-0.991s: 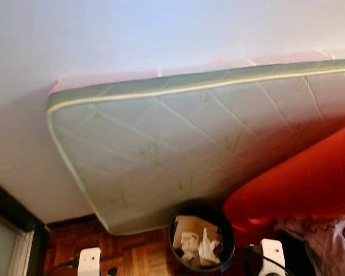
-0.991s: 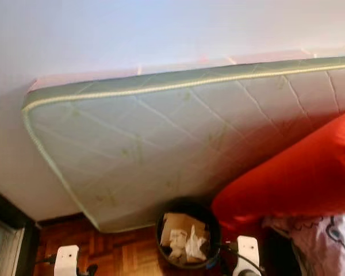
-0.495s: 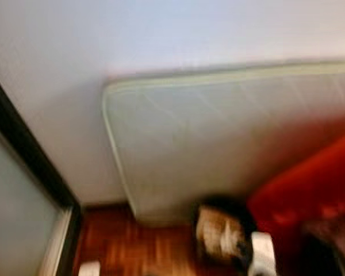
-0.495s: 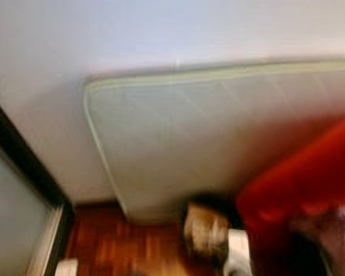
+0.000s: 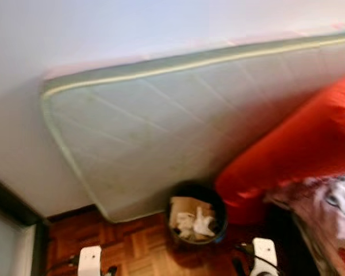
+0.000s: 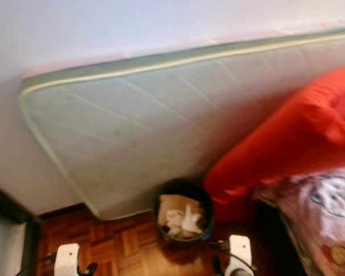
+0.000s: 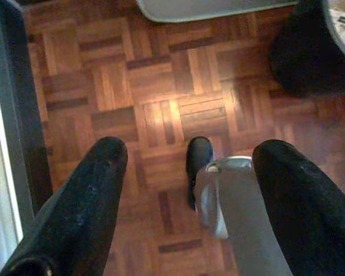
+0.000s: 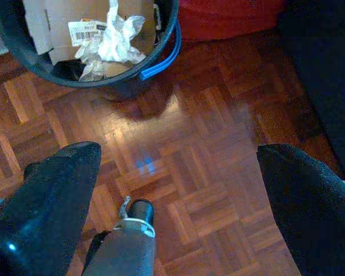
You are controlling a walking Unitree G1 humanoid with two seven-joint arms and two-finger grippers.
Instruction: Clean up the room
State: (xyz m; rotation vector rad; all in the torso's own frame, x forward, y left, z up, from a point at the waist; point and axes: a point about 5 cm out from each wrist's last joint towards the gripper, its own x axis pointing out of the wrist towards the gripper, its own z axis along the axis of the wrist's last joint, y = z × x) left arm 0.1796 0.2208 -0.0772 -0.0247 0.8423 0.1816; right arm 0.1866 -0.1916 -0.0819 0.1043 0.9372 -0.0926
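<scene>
A dark round waste bin (image 5: pixel 196 217) stands on the parquet floor just ahead of me, holding cardboard and crumpled white paper (image 8: pixel 112 37). It sits where the leaning mattress meets the red cushion. My left gripper (image 7: pixel 190 190) hangs open over bare parquet, nothing between its fingers (image 7: pixel 86 201). The right gripper (image 8: pixel 178 190) is open too, above the floor a short way from the bin (image 8: pixel 75 69), which has a blue handle. The white wrists of both arms (image 5: pixel 89 260) show at the bottom of the eye views.
A pale green quilted mattress (image 5: pixel 161 115) leans against the white wall. A big red cushion (image 5: pixel 293 149) lies to the right, with patterned pink bedding (image 5: pixel 333 207) beside it. A dark door frame (image 5: pixel 11 210) stands at the left. My own grippers hang above the floor.
The camera swung left and blurred, then swung back and tilted, so the bin sits slightly higher in view and more bedding shows at right. Nothing in the room has moved.
</scene>
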